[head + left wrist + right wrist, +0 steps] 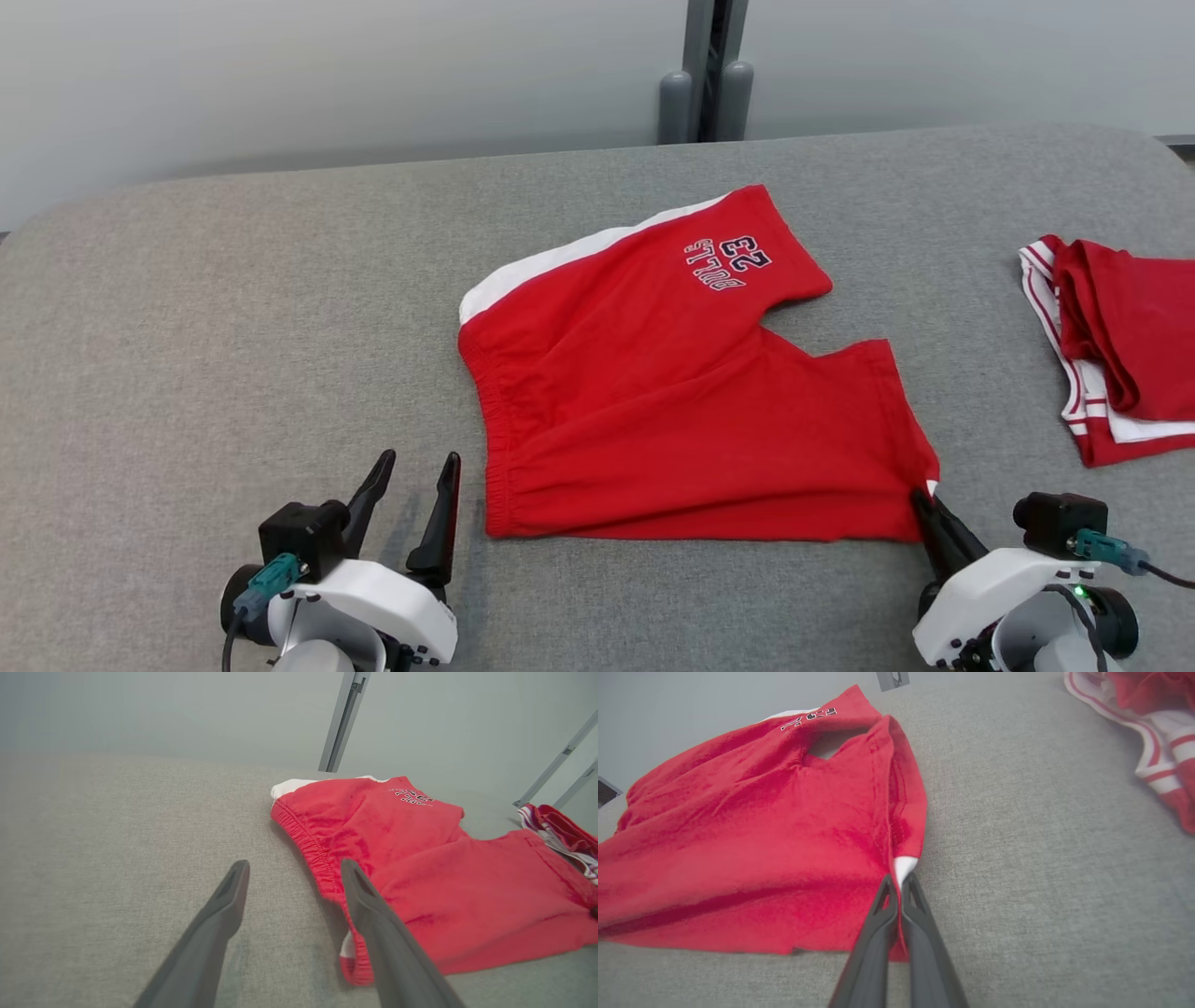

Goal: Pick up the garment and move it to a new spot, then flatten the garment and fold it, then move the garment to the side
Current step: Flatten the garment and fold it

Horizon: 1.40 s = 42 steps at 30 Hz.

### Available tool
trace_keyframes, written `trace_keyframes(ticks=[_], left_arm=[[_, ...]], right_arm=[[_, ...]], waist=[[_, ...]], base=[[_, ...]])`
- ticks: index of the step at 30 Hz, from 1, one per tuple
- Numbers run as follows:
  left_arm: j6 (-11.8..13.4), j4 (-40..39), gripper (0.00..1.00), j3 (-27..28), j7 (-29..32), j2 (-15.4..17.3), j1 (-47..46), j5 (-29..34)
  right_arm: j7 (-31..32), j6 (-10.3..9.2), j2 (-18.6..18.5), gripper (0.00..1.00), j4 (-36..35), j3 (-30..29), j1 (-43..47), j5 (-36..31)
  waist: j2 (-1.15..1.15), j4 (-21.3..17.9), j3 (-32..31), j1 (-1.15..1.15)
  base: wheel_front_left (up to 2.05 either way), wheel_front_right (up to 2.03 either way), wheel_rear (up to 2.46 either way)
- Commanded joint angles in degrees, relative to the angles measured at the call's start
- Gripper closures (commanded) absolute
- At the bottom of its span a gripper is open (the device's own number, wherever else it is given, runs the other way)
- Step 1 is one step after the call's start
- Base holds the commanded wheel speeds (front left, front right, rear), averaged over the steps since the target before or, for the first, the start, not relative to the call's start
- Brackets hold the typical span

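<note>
The garment [653,392] is a pair of red shorts with a white side stripe and printed lettering, spread on the grey table [187,327]. My right gripper [920,499] is shut on the garment's near right leg corner; in the right wrist view its fingertips [899,884] pinch red cloth and a bit of white lining of the garment [761,826]. To the left of the waistband stands my left gripper [415,462], open and holding nothing. In the left wrist view its fingers [292,865] straddle bare table beside the elastic waistband of the garment [420,858].
A second red and white garment [1120,345] lies bunched at the table's right edge, also seen as a red and white heap [1157,728] in the right wrist view. A grey post [705,84] stands behind the table's far edge. Bare fabric surface stretches to the left.
</note>
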Motion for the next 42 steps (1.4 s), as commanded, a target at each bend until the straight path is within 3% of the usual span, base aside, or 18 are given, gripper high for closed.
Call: trace_keyframes(ticks=[1,10,17,18,19,29,42], left_arm=[[-0.35,0.12,0.00,0.38,-0.22,-0.13,-0.03,0.39],[-0.92,0.73,0.00,1.12,-0.22,-1.05,-0.18,1.15],[-1.78,1.43,0.00,1.44,-0.22,-1.75,0.14,1.83],[-1.81,1.55,0.00,1.51,-0.22,-1.80,0.17,1.97],[-1.89,1.62,0.00,1.58,-0.22,-1.84,0.16,2.12],[-2.75,1.93,0.00,2.14,-0.22,-2.11,-0.19,3.31],[-3.35,2.58,0.00,2.76,-0.22,-2.53,-0.19,2.71]], right_arm=[[2.99,0.00,-1.19,1.00,-1.96,0.51,1.37,2.00],[16.48,-0.01,-5.87,1.00,-12.81,1.10,7.10,7.98],[20.87,0.00,-5.92,1.00,-18.61,-1.28,10.65,6.76],[19.91,0.00,-5.86,0.79,-19.24,-2.25,10.76,5.77],[19.08,-0.01,-5.44,0.00,-19.59,-3.11,10.73,5.05],[10.35,0.00,-3.20,0.00,-23.85,-4.19,8.43,0.35],[4.48,0.00,-2.96,0.00,-20.80,-3.42,7.05,-3.07]], waist=[[0.00,-1.19,-0.31,0.00],[0.00,-2.50,-0.72,0.00],[0.00,-2.26,-0.90,0.00],[0.00,-2.21,-0.89,0.00],[0.00,-2.14,-0.88,0.00],[0.00,-1.15,-0.65,0.00],[0.00,-1.27,0.59,0.00]], base=[[0.00,0.00,0.00],[0.00,0.00,0.00],[0.00,0.00,0.00],[0.00,0.00,0.00],[0.00,0.00,0.00],[0.00,0.00,0.00],[0.00,0.00,0.00]])
